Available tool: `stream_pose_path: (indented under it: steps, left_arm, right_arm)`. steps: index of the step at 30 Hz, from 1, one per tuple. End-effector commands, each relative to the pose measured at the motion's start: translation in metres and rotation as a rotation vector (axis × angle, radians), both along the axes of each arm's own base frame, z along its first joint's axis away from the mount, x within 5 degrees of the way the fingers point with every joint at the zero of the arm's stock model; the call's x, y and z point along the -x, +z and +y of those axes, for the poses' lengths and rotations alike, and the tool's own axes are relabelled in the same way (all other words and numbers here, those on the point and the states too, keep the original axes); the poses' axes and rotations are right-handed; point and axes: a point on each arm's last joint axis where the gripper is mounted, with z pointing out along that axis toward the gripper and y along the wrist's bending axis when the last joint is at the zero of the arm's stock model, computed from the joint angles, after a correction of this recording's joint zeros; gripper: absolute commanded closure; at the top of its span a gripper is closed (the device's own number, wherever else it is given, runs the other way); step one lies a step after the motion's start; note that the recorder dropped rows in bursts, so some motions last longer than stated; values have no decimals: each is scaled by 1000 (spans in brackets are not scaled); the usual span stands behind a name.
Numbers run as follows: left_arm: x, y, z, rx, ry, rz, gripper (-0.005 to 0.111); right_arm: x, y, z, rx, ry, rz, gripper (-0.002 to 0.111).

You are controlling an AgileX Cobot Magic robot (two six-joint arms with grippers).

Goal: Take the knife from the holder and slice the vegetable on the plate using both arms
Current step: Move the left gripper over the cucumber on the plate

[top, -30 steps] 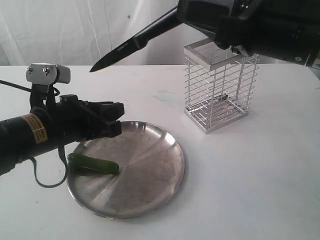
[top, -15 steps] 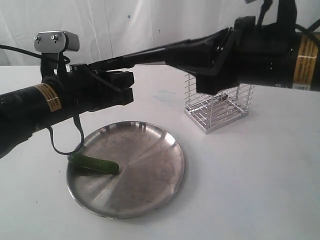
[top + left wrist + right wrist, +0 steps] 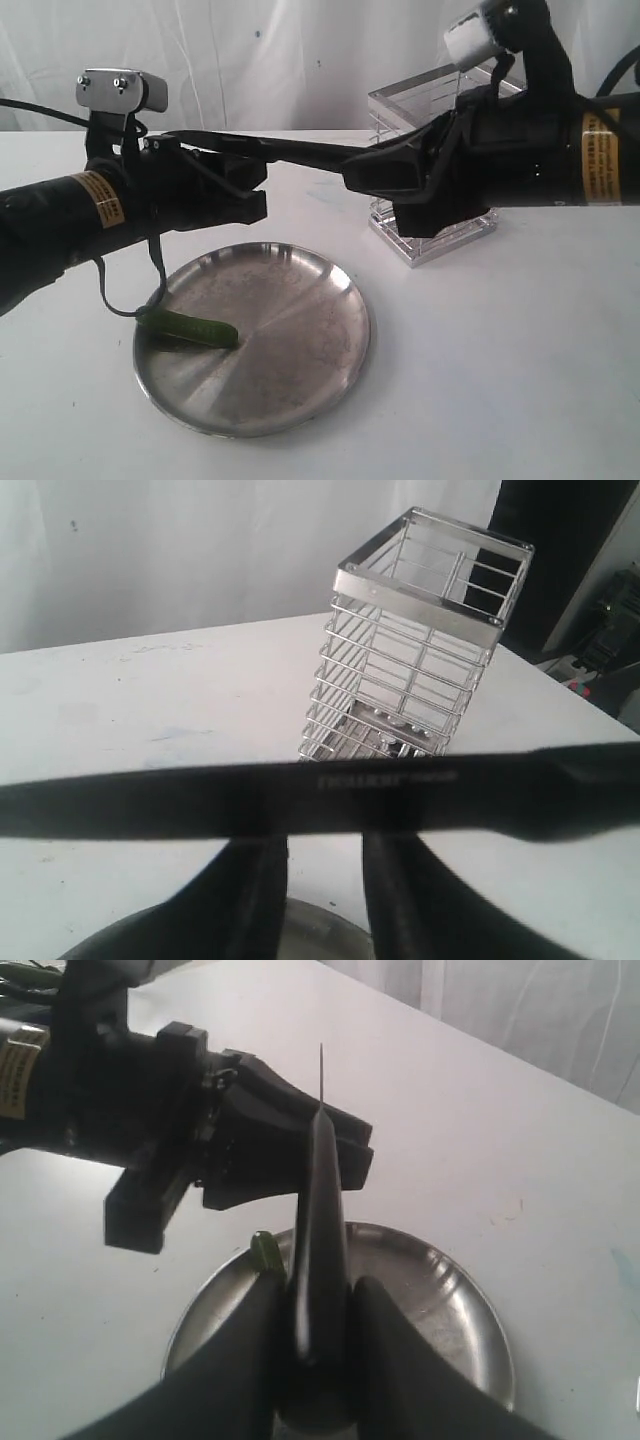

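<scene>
The vegetable (image 3: 190, 329) lies uncut on the plate (image 3: 300, 390), near its rim. Above the plate's far edge hovers the left gripper (image 3: 257, 188), jaws spread and empty. The knife (image 3: 300, 151) crosses over it, its handle pinched by the right gripper (image 3: 365, 172). The holder (image 3: 435, 235) stands beyond the plate. Fetching looks done. Next, probably, the left gripper pins the vegetable while the blade comes down.

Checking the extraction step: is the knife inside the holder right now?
No: the right gripper holds the knife level in the air, clear of the holder.
</scene>
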Motion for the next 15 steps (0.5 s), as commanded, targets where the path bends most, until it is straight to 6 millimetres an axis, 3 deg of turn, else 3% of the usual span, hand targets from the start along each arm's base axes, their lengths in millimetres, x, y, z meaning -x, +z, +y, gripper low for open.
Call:
stream_pose_path:
  steps: [1,9,13,15]
  left_arm:
    - [6,2,-1,-107,-49,-15,75]
    - [17,4,14,-303,-18,64,75]
    - [26,9,23,-466,-18,52,74]
    - [31,8,28,-592,-12,54,68]
  right_arm:
    - [-6,2,-4,2,-93,-2,108]
    - [-5,8,-8,5,-141,-37,108]
    - [-5,8,-8,4,-145,-32,108]
    - [-6,8,-9,3,-151,-32,108]
